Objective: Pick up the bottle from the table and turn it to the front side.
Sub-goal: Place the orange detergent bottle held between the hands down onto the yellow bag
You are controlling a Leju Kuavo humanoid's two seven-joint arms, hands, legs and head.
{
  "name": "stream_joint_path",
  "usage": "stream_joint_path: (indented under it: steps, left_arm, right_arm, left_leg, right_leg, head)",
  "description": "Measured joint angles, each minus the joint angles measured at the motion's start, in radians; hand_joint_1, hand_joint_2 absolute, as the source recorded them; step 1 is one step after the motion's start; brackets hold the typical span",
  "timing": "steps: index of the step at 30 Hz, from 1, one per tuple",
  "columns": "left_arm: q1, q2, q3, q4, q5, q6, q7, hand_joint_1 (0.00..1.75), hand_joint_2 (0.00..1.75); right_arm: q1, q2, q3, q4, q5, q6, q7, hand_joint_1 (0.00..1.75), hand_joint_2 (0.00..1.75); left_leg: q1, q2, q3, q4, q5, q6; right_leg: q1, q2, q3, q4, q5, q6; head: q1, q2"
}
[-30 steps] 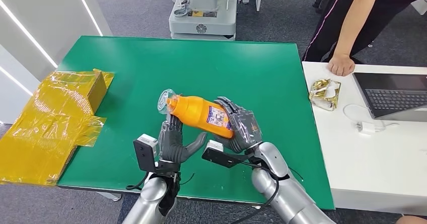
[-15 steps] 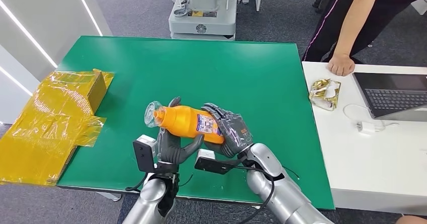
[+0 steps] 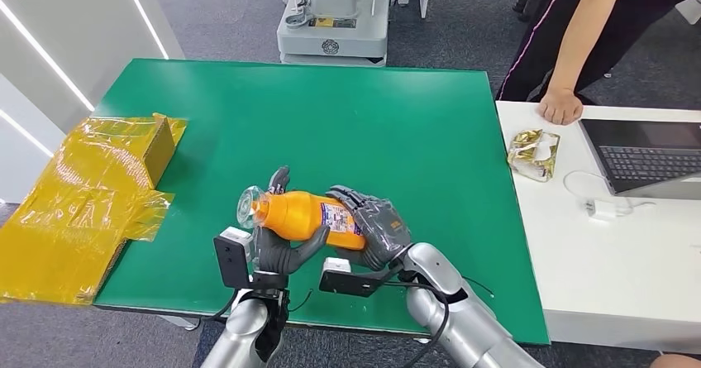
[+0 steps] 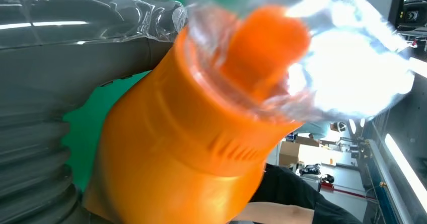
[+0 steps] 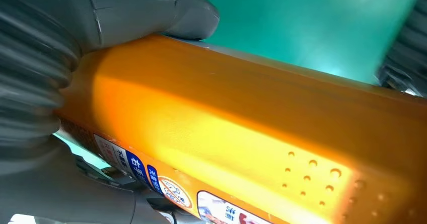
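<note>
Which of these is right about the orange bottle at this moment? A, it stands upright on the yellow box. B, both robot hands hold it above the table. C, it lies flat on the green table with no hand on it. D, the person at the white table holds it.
B: the orange bottle sits off the green table, gripped near its capped end by the left hand and around its labelled base by the right hand.

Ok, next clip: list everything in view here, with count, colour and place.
bottle: 1, orange, clear cap, held on its side above the table's near edge
table: 1, green, centre
wrapped box: 1, yellow film, table's left edge
white desk: 1, right
laptop: 1, grey, on desk
snack packet: 1, gold, on desk
person: 1, hand on desk
left hand: grey, under bottle's neck
right hand: grey, grips bottle's base
</note>
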Motion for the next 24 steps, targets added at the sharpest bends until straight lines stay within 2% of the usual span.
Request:
stream_joint_path:
  steps: [21, 22, 24]
  left_arm:
    - [0.008, 0.0, 0.002, -0.001, 0.024, 0.0, -0.017, 0.01, 1.75]
    - [0.008, 0.0, 0.002, -0.002, 0.028, -0.001, -0.02, 0.38, 1.75]
    - [0.007, 0.0, 0.001, -0.006, 0.038, -0.006, -0.025, 1.26, 1.75]
  right_arm:
    - [0.016, -0.02, 0.012, 0.001, 0.041, -0.02, 0.034, 1.75, 1.75]
    - [0.016, -0.021, 0.012, 0.001, 0.04, -0.025, 0.03, 1.75, 1.75]
    - [0.015, -0.021, 0.012, 0.001, 0.039, -0.037, 0.021, 1.75, 1.75]
  left_leg:
    - [0.0, 0.001, 0.0, 0.0, 0.0, 0.0]
    - [0.0, 0.001, 0.0, 0.0, 0.0, 0.0]
    - [0.0, 0.002, 0.0, 0.0, 0.0, 0.0]
  right_leg:
    - [0.0, 0.002, -0.001, 0.0, 0.0, 0.0]
    - [0.0, 0.002, -0.001, 0.0, 0.0, 0.0]
    - [0.0, 0.002, -0.001, 0.0, 0.0, 0.0]
  head:
    - [0.0, 0.0]
    - [0.0, 0.0]
    - [0.0, 0.0]
